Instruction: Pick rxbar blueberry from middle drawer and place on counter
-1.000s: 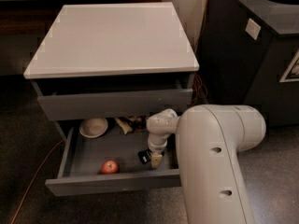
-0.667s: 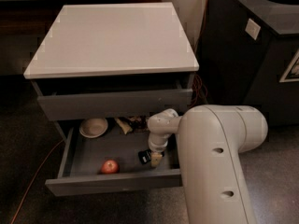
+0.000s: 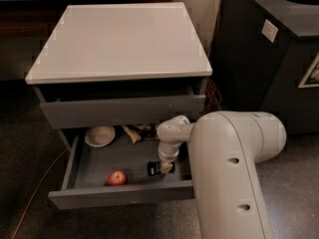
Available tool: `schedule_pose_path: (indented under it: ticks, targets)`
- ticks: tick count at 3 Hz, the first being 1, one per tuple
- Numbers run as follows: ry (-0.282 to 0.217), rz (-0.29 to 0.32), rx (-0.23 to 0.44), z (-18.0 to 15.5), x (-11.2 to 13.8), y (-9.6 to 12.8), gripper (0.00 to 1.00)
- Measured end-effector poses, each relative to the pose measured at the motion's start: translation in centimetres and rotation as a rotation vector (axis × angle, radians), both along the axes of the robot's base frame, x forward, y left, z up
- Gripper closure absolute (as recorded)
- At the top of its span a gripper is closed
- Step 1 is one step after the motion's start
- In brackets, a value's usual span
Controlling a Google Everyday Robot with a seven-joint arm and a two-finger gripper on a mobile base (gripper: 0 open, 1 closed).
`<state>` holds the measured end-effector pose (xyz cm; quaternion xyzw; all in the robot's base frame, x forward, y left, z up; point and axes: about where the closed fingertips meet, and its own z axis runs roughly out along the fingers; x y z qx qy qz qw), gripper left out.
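Observation:
The middle drawer (image 3: 119, 195) is pulled open below the white counter (image 3: 122, 36). A small dark bar with light lettering, the rxbar blueberry (image 3: 153, 169), lies on the drawer floor at the front right. My gripper (image 3: 164, 166) reaches down into the drawer from the white wrist and is right at the bar's right end. My thick white arm (image 3: 229, 173) fills the lower right and hides the drawer's right side.
A red apple (image 3: 117, 178) lies left of the bar. A white bowl (image 3: 99, 135) and brown snack bags (image 3: 139, 132) sit at the drawer's back. The upper drawer front (image 3: 122, 111) overhangs them. A black bin (image 3: 279, 44) stands to the right. An orange cable (image 3: 35, 193) runs on the floor.
The arm's big link has shifted very slightly to the right. The gripper stays at the bar in the drawer.

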<state>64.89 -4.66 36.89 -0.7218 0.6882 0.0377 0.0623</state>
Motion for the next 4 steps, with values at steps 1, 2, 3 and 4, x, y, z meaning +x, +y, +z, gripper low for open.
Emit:
schedule_pose_path:
  ticks: [1,2,3,4]
  targets:
    - [-0.041,-0.06,0.065,3.0,-0.1,-0.3,1.0]
    - [-0.088,-0.156,0.181,8.3,-0.2,-0.6,1.0]
    - [-0.106,-0.202,0.248,11.4,-0.2,-0.7,1.0]
    - [-0.116,-0.215,0.309,15.6,-1.0,-0.3,1.0]
